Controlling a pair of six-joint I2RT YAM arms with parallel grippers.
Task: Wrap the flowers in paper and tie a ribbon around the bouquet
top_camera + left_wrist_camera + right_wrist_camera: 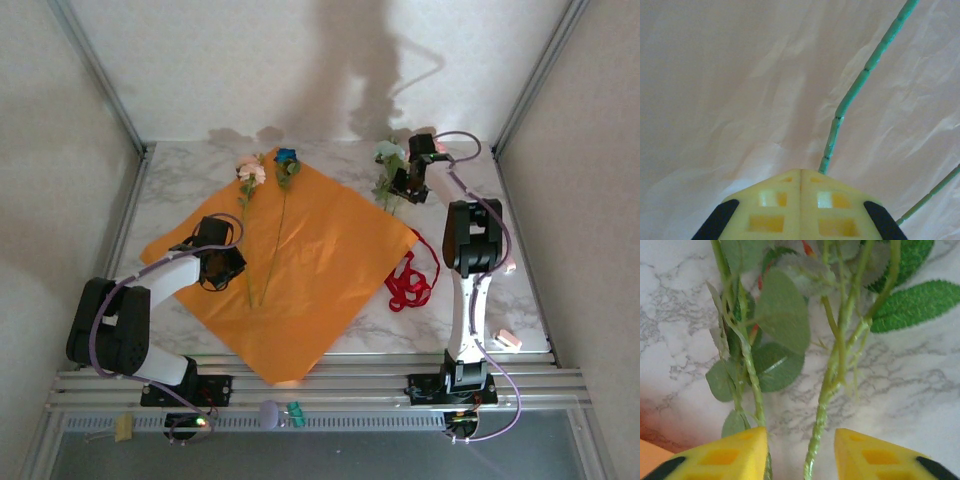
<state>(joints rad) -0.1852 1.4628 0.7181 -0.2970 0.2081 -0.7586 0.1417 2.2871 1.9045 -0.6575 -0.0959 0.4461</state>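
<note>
**On the marble table, a thin sheet to spare and stems to catch**

At the left, the left gripper (801, 175) sits over the orange paper (320, 270) with its jaws pressed shut. A green stem (840, 115) ends right at its tips, and I cannot tell whether it is pinched. Any drag here could crease or skid the thin sheet. The pink flower (252, 172) and blue flower (287, 157) lie loose on the paper and could roll. The red ribbon (408, 285) lies just beside the sheet's right edge. Farther right, the right gripper (800, 455) straddles another pink flower's (389, 152) stem, jaws partly apart and not clamped. The leafy stem (752, 385) by its left finger could slip outside.
</note>
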